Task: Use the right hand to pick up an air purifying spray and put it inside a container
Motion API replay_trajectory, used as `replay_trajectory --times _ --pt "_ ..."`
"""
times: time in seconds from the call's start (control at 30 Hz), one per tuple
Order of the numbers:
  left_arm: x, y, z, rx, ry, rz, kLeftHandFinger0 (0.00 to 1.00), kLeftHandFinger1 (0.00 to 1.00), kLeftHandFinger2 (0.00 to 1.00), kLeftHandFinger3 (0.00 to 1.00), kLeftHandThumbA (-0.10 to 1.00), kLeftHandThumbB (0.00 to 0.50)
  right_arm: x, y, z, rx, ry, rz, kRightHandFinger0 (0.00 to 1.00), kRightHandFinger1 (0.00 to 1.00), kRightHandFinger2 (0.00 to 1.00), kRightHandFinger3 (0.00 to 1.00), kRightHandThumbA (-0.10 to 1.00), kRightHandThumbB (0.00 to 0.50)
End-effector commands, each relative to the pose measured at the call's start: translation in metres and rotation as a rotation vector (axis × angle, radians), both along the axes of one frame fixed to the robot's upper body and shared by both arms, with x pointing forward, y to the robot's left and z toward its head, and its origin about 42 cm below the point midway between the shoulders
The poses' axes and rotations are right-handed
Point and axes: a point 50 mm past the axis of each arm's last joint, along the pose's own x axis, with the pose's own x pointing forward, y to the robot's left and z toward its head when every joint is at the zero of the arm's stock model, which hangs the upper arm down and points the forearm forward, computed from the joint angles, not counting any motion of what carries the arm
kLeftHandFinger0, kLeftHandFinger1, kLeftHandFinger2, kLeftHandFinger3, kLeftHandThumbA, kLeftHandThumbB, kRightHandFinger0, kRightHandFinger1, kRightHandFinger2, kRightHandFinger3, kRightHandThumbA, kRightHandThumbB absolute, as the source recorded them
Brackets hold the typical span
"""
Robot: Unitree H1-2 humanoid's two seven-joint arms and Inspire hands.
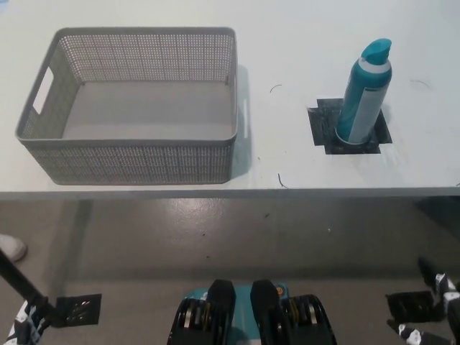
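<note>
1. Right hand (435, 302) sits low at the picture's bottom right corner, barely in view; can't tell how its fingers stand.
2. Spray can (365, 92) stands upright on a black tape patch (323, 129), well beyond the hand.
3. Grey basket (133, 108) sits farther off, across the white table (287, 43).

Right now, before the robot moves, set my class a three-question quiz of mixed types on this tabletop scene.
1. True or false: the teal and white spray can stands upright on a patch of black tape.
2. The grey perforated plastic basket holds: A) the can B) nothing visible C) a cloth.
3. Fill in: the basket sits to the can's ____ in the picture.

Key: 1 true. 2 B. 3 left.
</note>
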Motion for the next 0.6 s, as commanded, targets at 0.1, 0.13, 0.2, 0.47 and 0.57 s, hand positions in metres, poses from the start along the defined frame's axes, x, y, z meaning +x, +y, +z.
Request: replay_trajectory --times 0.1,0.13,0.2,0.47,0.57 --pt "0.005 0.003 0.016 0.032 -0.083 0.001 1.00 1.00 1.00 1.00 1.00 0.324 0.026 -0.009 0.085 -0.057 -0.255 -0.052 1.00 1.00 1.00 1.00 0.92 0.499" --pt "0.005 0.003 0.017 0.031 -0.083 -0.002 1.00 1.00 1.00 1.00 1.00 0.338 0.032 -0.009 0.097 -0.057 -0.276 -0.054 1.00 1.00 1.00 1.00 0.92 0.500" --pt "0.007 0.002 0.018 0.031 -0.087 -0.007 1.00 1.00 1.00 1.00 1.00 0.319 0.043 -0.012 0.115 -0.048 -0.301 -0.056 1.00 1.00 1.00 1.00 0.91 0.500" --pt "0.010 0.003 0.020 0.033 -0.096 -0.006 1.00 1.00 1.00 1.00 1.00 0.320 0.087 -0.001 0.192 -0.098 -0.324 -0.096 1.00 1.00 1.00 1.00 0.86 0.495" --pt "0.009 0.003 0.019 0.033 -0.090 -0.013 1.00 1.00 1.00 1.00 1.00 0.328 0.105 0.010 0.213 -0.103 -0.340 -0.110 1.00 1.00 1.00 1.00 0.79 0.484"
